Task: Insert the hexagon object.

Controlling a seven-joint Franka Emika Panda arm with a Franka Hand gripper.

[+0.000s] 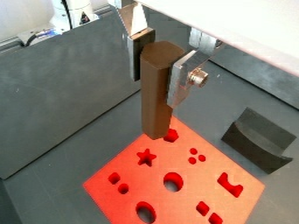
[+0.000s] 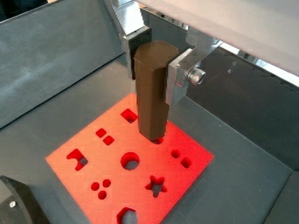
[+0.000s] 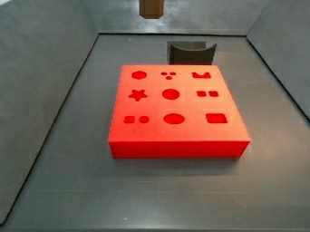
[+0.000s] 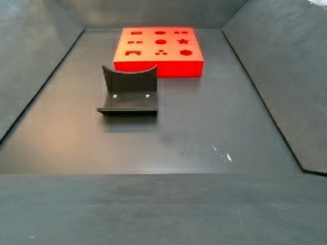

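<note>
Silver fingers (image 1: pixel 184 72) of the gripper (image 1: pixel 160 61) clamp the brown hexagon object (image 1: pixel 158 92) upright by its upper end, its lower tip hanging above the red block (image 1: pixel 176 179), with the dark grey curved block (image 1: pixel 260 137) nearby on the table (image 4: pixel 192 144).

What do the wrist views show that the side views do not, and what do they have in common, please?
Only the wrist views show the end effector, its fingers shut on the hexagon object above the red block. Only the side views show the whole block from afar; one catches just the rod's lower end. Both share the block and the dark grey curved block.
</note>
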